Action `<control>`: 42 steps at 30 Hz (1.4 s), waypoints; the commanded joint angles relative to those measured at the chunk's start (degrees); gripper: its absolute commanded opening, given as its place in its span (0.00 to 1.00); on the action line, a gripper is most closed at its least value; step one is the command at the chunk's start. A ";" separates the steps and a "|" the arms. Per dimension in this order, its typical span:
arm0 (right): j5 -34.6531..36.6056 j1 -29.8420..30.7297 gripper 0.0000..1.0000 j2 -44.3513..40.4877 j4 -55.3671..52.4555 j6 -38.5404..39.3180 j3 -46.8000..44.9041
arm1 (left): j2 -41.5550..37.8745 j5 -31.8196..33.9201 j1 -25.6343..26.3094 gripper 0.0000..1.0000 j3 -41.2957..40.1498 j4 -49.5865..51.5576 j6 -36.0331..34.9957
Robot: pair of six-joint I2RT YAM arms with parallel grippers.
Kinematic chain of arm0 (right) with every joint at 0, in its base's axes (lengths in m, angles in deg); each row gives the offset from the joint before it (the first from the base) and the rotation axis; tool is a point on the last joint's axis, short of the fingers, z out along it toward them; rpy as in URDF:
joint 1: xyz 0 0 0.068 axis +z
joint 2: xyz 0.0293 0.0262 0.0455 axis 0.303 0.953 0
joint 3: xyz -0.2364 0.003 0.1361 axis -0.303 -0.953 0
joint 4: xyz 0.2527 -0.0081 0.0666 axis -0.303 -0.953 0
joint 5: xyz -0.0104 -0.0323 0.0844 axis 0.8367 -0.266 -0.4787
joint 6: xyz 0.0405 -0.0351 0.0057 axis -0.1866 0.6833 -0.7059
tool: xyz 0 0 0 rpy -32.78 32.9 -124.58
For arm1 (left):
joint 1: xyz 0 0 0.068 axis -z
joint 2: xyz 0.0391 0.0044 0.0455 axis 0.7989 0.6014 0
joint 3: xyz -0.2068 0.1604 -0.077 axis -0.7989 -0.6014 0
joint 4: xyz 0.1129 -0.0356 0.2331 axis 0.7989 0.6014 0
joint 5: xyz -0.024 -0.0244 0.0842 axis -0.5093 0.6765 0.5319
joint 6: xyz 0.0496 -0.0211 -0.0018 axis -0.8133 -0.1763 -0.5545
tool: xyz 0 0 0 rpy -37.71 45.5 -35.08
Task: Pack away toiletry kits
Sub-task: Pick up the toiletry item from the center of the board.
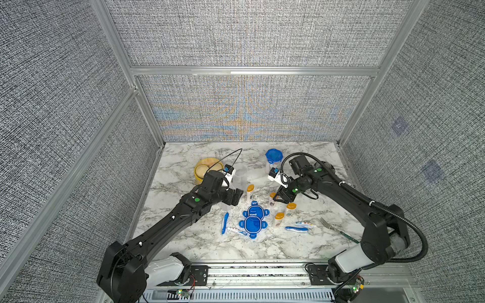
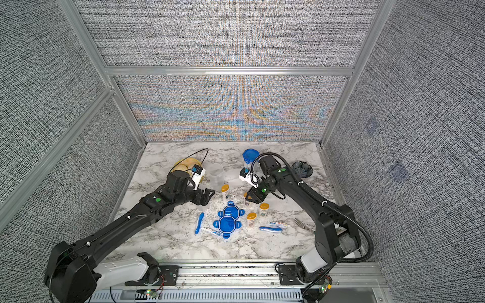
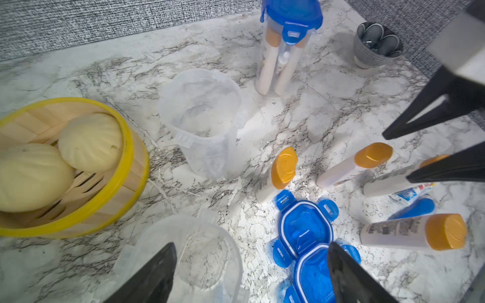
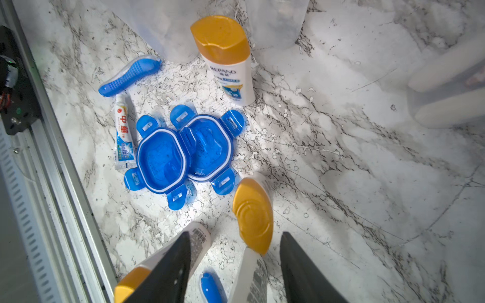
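My left gripper (image 1: pixel 237 196) (image 3: pixel 252 272) hangs open and empty over an open clear tub (image 3: pixel 202 251) and two blue clip lids (image 1: pixel 254 219) lying flat. My right gripper (image 1: pixel 276 200) (image 4: pixel 235 236) is open, its jaws astride an upright white bottle with an orange cap (image 4: pixel 253 217); a gap shows on one side. Three more bottles (image 1: pixel 250 191) (image 1: pixel 290 209) (image 1: pixel 279 219) stand nearby. Blue toothbrushes (image 1: pixel 225 223) (image 1: pixel 296 228) and toothpaste tubes (image 1: pixel 236 230) (image 1: pixel 304 224) lie on the marble. A second open tub (image 3: pixel 202 118) stands further back, and a lidded tub (image 1: pixel 273 156) holds bottles.
A yellow bamboo steamer with buns (image 1: pixel 207 168) sits at the back left, beside the left arm. A dark bowl (image 2: pixel 301 168) stands at the back right behind the right arm. A fork (image 1: pixel 330 227) lies near the right arm's base. Fabric walls enclose three sides.
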 commanded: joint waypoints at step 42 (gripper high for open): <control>-3.71 4.55 0.13 -1.06 8.36 -13.84 24.49 | 1.62 10.83 -6.25 0.88 3.13 -5.64 1.54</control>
